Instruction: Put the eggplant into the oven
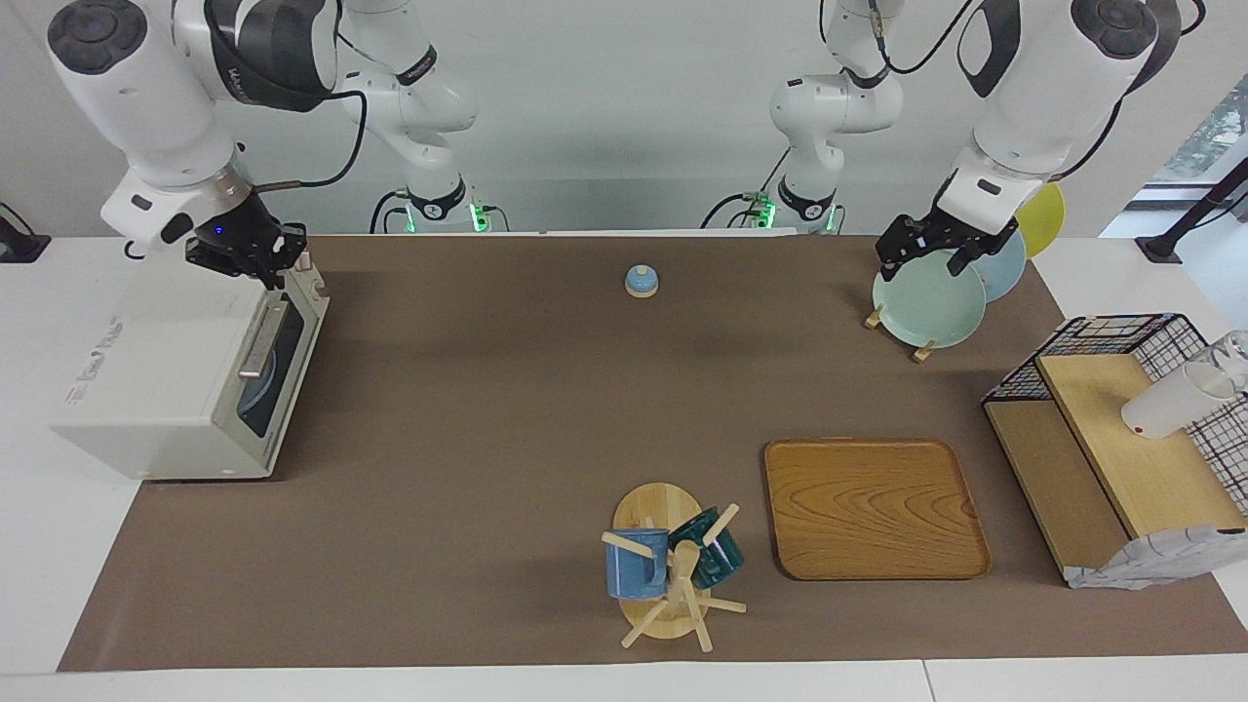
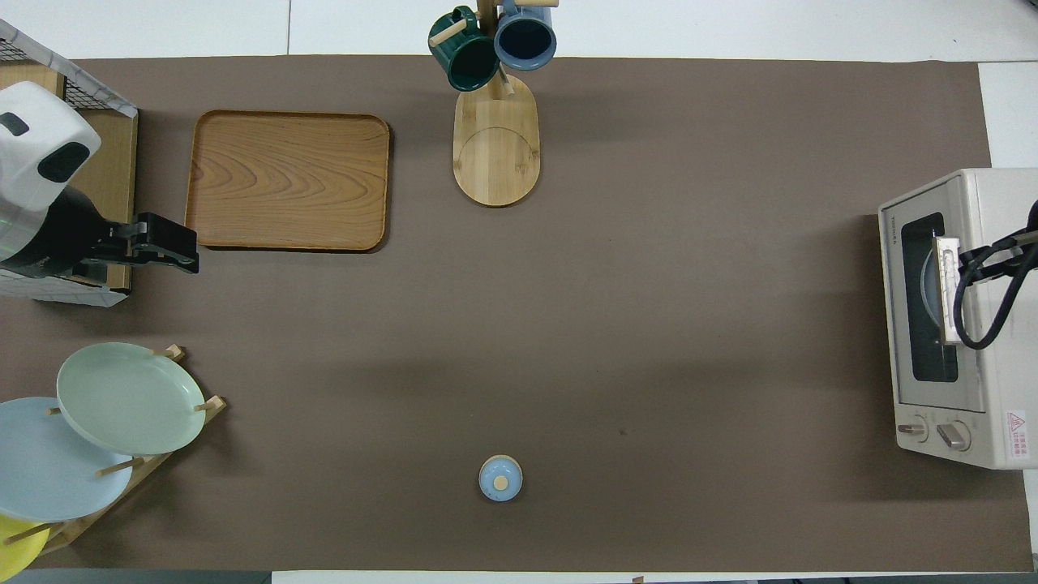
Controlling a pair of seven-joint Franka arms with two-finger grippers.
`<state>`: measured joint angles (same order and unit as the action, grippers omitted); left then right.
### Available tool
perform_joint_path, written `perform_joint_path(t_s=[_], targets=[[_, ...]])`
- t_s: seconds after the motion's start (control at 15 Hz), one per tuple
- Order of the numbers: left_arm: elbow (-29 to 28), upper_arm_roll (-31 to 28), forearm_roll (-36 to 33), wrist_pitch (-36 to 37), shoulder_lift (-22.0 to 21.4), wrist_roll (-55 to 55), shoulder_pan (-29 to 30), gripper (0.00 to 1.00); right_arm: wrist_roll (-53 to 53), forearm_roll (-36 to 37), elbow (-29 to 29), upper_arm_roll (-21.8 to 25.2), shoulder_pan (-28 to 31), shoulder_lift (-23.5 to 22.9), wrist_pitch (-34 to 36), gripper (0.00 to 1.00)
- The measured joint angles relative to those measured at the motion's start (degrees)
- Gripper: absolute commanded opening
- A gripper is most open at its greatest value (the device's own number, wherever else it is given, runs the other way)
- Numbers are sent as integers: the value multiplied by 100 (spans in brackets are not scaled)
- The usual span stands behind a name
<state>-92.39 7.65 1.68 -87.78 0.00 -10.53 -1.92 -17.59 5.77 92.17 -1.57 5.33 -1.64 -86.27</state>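
Clock positions are read on the overhead view, with the desk centre as the dial.

- Oven (image 2: 993, 324): at 3 o'clock, at the right arm's end of the desk (image 2: 649, 324). Its front faces the desk centre. The door is shut and the bar handle (image 1: 259, 341) lies across the glass. A bluish round shape shows through the glass.
- Eggplant: cannot tell where it is in either view.
- Right hand (image 1: 255, 252): at the bar handle of the oven door. Cannot tell whether it is wide or narrow, or whether it touches the oven.
- Left hand (image 1: 921, 249): up in the air over the left arm's end of the desk. It is wide open. Nothing is seen in it.
- Plate rack at 8 o'clock: the green plate, a light blue plate (image 2: 49, 462) and a yellow plate (image 1: 1043, 216) stand on edge in it.
- Wooden tray (image 2: 288, 178): at 11 o'clock, bare.
- Mug tree (image 2: 496, 154): at 12 o'clock, carrying a dark green mug (image 2: 462, 55) and a blue mug (image 2: 525, 36).
- Small blue bell (image 2: 500, 478): at 6 o'clock, standing apart from everything else.
- Wire basket (image 1: 1102, 336): at 9 to 10 o'clock, with a white cup (image 1: 1175, 400) on its upper wooden shelf.
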Motion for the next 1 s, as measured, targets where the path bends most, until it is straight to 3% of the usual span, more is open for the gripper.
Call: perform_joint_path(t_s=[0.53, 1.0], targets=[[0, 0, 0, 0, 0, 0, 0, 100, 493, -215, -151, -10, -54, -122, 5, 100], [0, 0, 0, 0, 0, 0, 0, 100, 513, -229, -286, 331, -449, -28, 199, 100]])
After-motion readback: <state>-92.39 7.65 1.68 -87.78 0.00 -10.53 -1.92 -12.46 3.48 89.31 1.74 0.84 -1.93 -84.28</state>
